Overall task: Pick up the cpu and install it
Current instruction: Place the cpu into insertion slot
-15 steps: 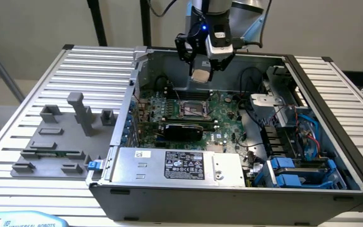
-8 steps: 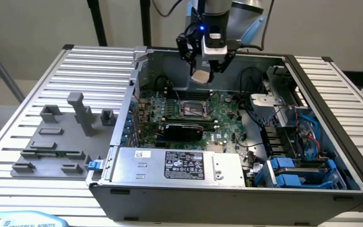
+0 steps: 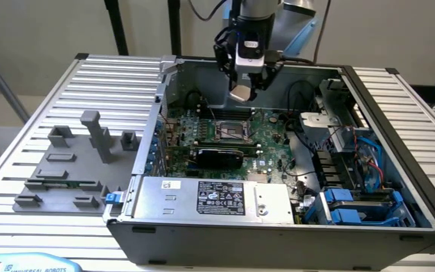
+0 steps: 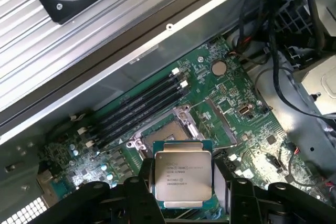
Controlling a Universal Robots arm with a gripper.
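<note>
**Cpu held in the claw above the open socket**

A pale wall and black posts (image 3: 115, 25) stand behind the work. A table (image 3: 89, 102) of ribbed aluminium slats carries everything. On it lies a computer case (image 3: 278, 238), side panel off, interior facing up. Inside, the green motherboard (image 3: 271, 141) covers the floor of the case. A silver power supply (image 3: 217, 198) with a black label sits along the near wall. Blue drive caddies (image 3: 353, 207) fill the corner at the exterior view's right, with black cables (image 3: 301, 90) looping beside them. On the slats at the exterior view's left sits a set of grey plastic blocks (image 3: 74, 164), close beside the case. A pale blue device with a Universal Robots label (image 3: 21, 265) lies at the near edge.

On the board, a black expansion card (image 3: 217, 156) lies just nearer the camera than the socket (image 3: 231, 131). In the wrist view the socket (image 4: 165, 135) stands uncovered, the black memory slots (image 4: 142, 108) run beside it, and a coin cell (image 4: 219, 67) sits further off.

The gripper (image 3: 242, 90) hangs above the socket, apart from the board. Its fingers (image 4: 142, 184) press on two opposite edges of the cpu (image 4: 182, 176), which is held flat with its printed metal lid showing.
</note>
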